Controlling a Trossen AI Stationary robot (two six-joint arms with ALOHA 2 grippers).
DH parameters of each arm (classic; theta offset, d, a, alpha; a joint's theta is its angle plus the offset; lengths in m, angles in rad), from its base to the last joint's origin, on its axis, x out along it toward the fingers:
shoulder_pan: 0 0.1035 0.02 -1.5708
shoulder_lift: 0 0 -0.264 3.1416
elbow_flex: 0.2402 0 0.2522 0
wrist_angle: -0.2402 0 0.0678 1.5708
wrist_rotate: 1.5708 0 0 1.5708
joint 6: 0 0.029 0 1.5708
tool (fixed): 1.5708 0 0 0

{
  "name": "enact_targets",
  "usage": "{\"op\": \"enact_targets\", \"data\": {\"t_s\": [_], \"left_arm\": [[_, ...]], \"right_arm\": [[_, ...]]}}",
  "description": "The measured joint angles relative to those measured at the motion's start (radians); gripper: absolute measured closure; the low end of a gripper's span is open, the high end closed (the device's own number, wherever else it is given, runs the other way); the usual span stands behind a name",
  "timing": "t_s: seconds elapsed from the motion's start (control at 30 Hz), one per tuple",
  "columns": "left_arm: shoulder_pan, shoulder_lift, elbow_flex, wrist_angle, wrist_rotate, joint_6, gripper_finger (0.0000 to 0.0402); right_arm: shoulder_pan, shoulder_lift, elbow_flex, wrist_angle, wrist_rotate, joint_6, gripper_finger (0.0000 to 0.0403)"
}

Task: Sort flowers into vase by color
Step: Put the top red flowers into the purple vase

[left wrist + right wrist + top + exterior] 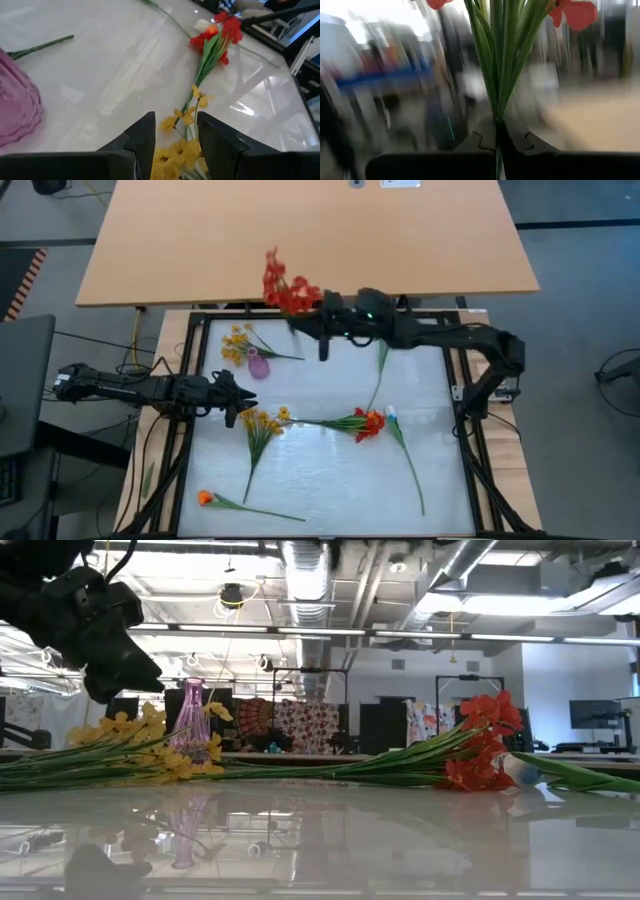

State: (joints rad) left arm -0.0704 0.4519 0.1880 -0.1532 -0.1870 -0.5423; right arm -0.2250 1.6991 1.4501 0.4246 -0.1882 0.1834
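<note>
My right gripper [322, 318] is over the table's far side, shut on a red flower spray [285, 285] whose blooms reach out past the far edge. My left gripper [175, 135] is open just above the blooms of a yellow spray [176, 150] that lies flat on the table, a finger on either side. A pink glass vase [258, 365] stands upright, with a second yellow spray [240, 340] lying beside it. A red spray [368, 423], a white flower [391, 415], an orange flower [205, 498] and a bare green stem [380, 370] also lie flat. My right gripper pinches the red spray's bundled green stems [497, 112] between its two fingers. The fingers come level from the table's right, and the stems run on forward past the fingertips. The spray is lifted clear of the table, its red blooms [285, 285] toward the far left.
A black frame [190, 430] borders the glossy white work surface. A wooden tabletop [300, 230] lies beyond the far edge. Bare surface shows in the near middle, between the orange flower and the white flower's stem [410, 470].
</note>
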Motion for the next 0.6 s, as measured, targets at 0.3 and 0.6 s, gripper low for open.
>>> {"op": "enact_targets", "data": {"t_s": [0.3, 0.6], "left_arm": [[0.000, 0.000, 0.000, -0.024, 0.077, -0.045, 0.0269], [0.000, 0.000, 0.000, -0.024, 0.079, -0.045, 0.0269]], "right_arm": [[0.042, 0.346, 0.199, 0.348, 0.139, -0.128, 0.0374], [-0.001, 0.480, 0.337, 0.309, 0.180, -0.120, 0.0374]]}}
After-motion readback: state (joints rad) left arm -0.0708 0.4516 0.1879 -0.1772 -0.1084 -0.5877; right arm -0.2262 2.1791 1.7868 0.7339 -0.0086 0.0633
